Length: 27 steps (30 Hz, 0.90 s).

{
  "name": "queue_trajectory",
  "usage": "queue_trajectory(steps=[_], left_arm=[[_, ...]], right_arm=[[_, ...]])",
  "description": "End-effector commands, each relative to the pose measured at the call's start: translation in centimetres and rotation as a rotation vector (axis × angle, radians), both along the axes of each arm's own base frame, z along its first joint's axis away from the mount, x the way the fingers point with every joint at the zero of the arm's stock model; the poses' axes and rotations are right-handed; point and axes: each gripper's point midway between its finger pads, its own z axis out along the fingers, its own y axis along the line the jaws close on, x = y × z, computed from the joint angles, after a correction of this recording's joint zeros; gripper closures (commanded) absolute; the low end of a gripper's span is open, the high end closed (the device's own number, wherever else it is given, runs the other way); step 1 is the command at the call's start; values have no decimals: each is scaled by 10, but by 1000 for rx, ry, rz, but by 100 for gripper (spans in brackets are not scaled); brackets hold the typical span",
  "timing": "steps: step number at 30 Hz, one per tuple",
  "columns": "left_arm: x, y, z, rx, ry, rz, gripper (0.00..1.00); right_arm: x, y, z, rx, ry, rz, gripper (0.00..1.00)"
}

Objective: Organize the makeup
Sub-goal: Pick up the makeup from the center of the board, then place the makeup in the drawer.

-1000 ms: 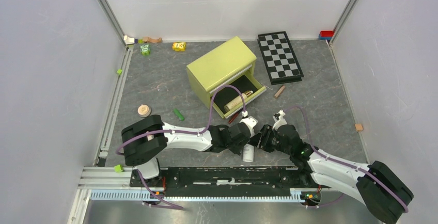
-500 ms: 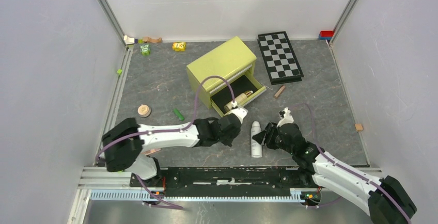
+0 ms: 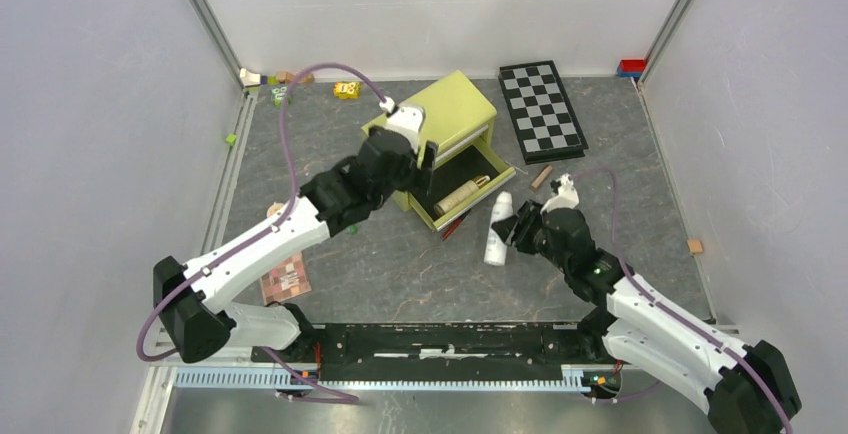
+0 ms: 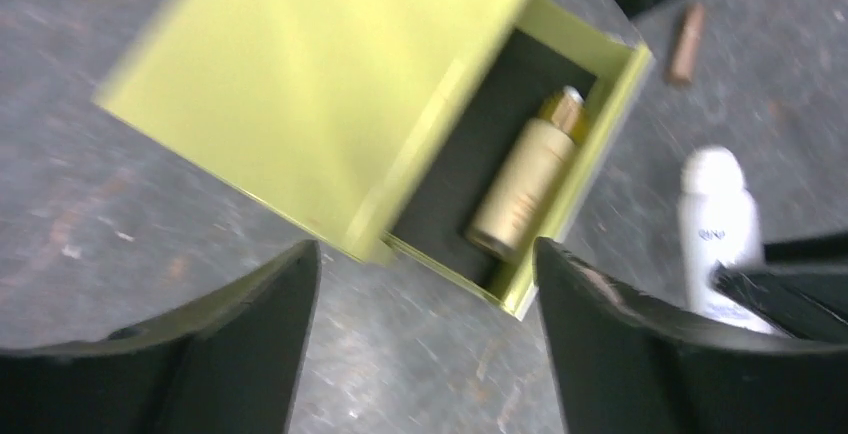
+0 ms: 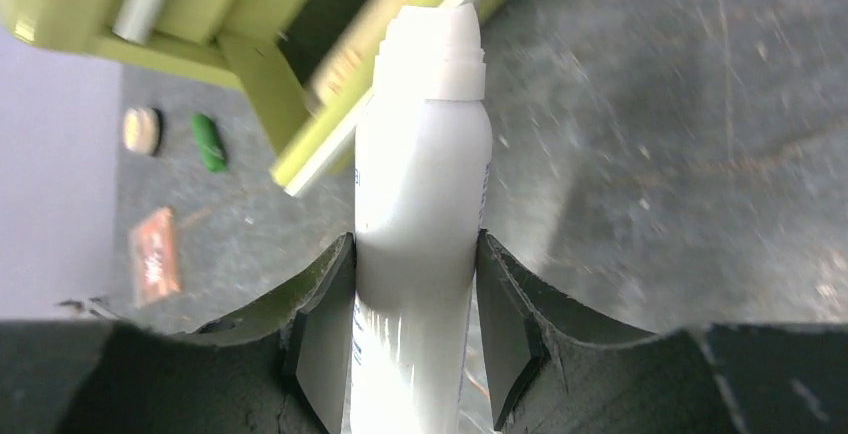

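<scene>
My right gripper [image 5: 415,254] is shut on the white tube [image 5: 420,204], which is lifted with its cap end toward the open drawer [image 3: 470,186] of the yellow-green box [image 3: 440,114]. In the top view the white tube [image 3: 496,226] hangs just right of the drawer front. A beige gold-capped bottle [image 4: 525,189] lies inside the drawer. My left gripper [image 4: 425,284] is open and empty, raised above the box's front left corner. The square pink-brown eyeshadow palette [image 3: 285,276] lies flat at the front left. A red stick [image 3: 452,226] lies by the drawer front.
A black-and-white checkerboard [image 3: 542,109] lies at the back right, a brown stick [image 3: 541,176] in front of it. A round peach compact [image 5: 142,129] and a green piece [image 5: 208,141] lie left of the box. Small toy blocks [image 3: 347,89] sit along the back wall.
My left gripper opened, rose and swung back from the front centre to above the box. My right gripper carried the white tube up and back toward the drawer.
</scene>
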Motion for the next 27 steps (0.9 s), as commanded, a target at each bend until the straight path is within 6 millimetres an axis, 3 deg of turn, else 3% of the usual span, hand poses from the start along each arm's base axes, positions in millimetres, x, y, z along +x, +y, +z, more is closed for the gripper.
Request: queue_trajectory(steps=[1,5,10,13,19,27], left_arm=[[32,32,71,20,-172,145,3],[52,46,112,-8,-313,243,0],[70,49,143,-43,-429,297,0],[81,53,139,24,-443,334,0],[87,63,111,100,-474,368,0],[82,76,108,110,-505,398,0]], right_arm=[[41,20,83,165,-189,-60,72],[60,28,94,296,-182,-142,71],[85,46,107,445,-162,-194,72],[100,55,110,501,-138,-227,72],[124,67,116,579,-116,-285,71],[146,74,94,538,-33,-385,69]])
